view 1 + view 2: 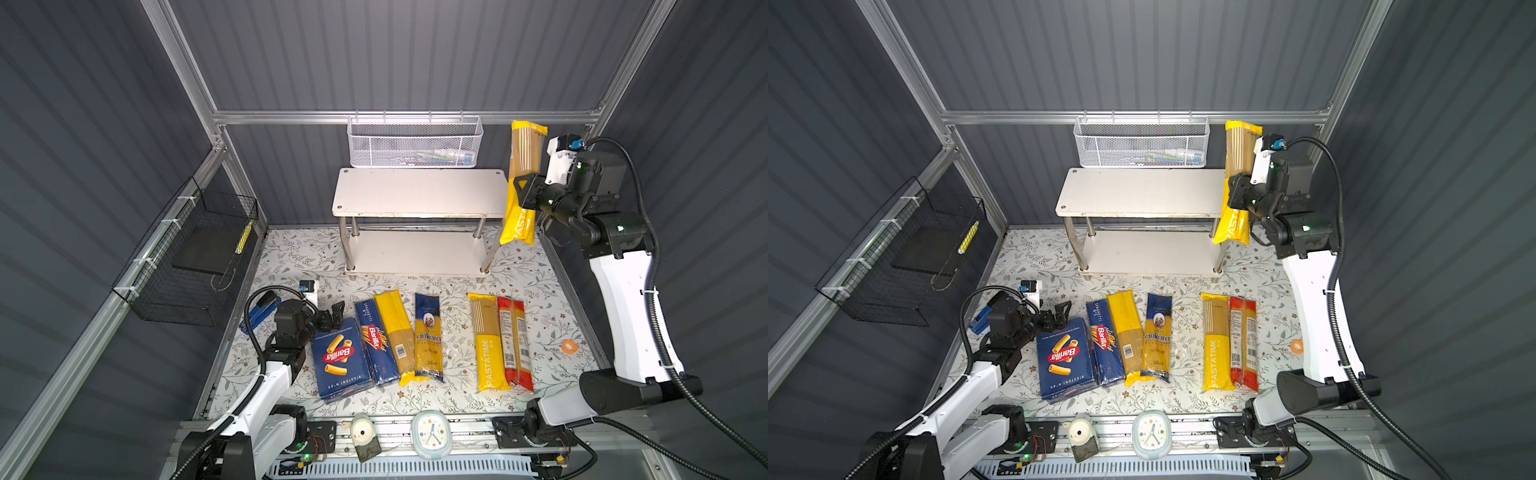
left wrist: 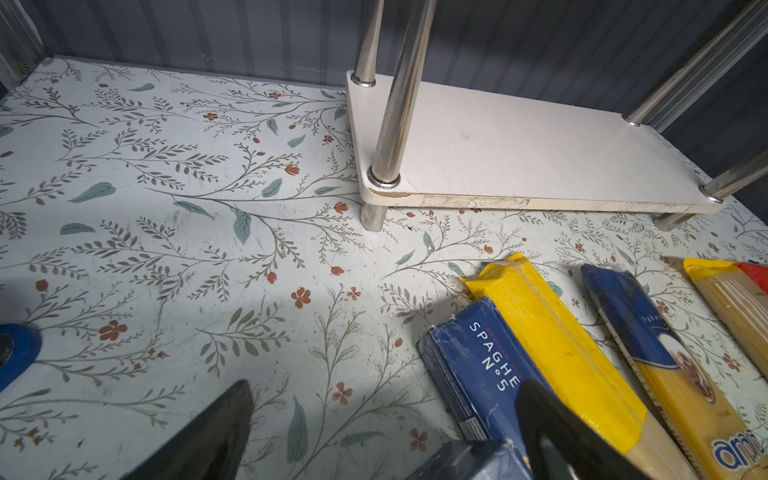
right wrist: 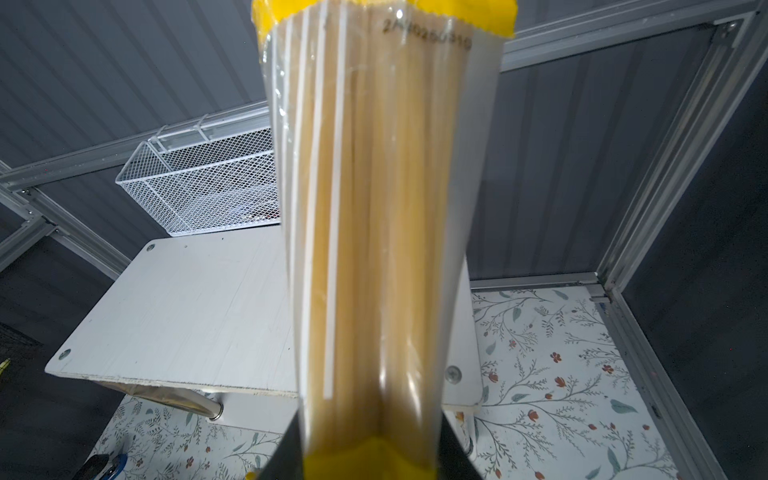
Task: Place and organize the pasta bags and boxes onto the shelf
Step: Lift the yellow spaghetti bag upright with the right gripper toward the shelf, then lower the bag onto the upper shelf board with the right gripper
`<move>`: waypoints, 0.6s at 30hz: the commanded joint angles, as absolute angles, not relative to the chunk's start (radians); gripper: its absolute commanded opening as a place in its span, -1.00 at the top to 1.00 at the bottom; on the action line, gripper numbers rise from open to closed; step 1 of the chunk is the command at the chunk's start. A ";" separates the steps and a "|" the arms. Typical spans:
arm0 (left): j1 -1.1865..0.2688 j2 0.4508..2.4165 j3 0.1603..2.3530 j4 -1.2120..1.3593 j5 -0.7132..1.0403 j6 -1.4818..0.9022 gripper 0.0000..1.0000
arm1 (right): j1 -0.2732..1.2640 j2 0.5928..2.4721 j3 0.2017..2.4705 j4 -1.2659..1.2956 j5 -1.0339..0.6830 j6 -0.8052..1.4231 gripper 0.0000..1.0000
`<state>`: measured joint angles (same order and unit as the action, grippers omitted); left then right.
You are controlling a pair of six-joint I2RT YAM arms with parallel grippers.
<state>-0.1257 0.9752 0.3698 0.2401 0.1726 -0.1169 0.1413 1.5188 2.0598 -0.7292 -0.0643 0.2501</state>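
The shelf [image 1: 419, 195] is bare: right gripper [image 1: 525, 193] clamps one bag [image 1: 526, 153] aloft, left gripper [image 1: 336, 316] gapes, six packs [image 1: 428, 336] lie on the bench [image 1: 457, 284].

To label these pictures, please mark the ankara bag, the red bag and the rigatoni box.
ankara bag [image 1: 428, 337]: a top view, on the brand name.
red bag [image 1: 515, 345]: a top view, on its middle part.
rigatoni box [image 1: 339, 354]: a top view, on the red logo.

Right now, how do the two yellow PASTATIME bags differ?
Pose: the held PASTATIME bag stands near upright; the table PASTATIME bag lies flat. Support: the held one is clamped in the right fingers, by the right end of the shelf; the table one rests untouched beside the red bag. Both share yellow wrap and a clear spaghetti window.
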 commanded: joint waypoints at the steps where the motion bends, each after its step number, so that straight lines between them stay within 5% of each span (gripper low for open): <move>1: -0.134 0.973 0.374 0.248 0.181 -0.121 -0.99 | 0.135 1.531 2.149 -0.610 -0.103 0.262 1.00; 18: -0.133 0.981 0.379 0.247 0.180 -0.121 -0.99 | 0.127 1.756 2.342 -0.650 -0.037 0.252 1.00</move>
<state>-0.1257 0.9821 0.3698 0.2401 0.1726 -0.1169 0.1314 1.7603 2.2696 -0.7425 -0.0574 0.2539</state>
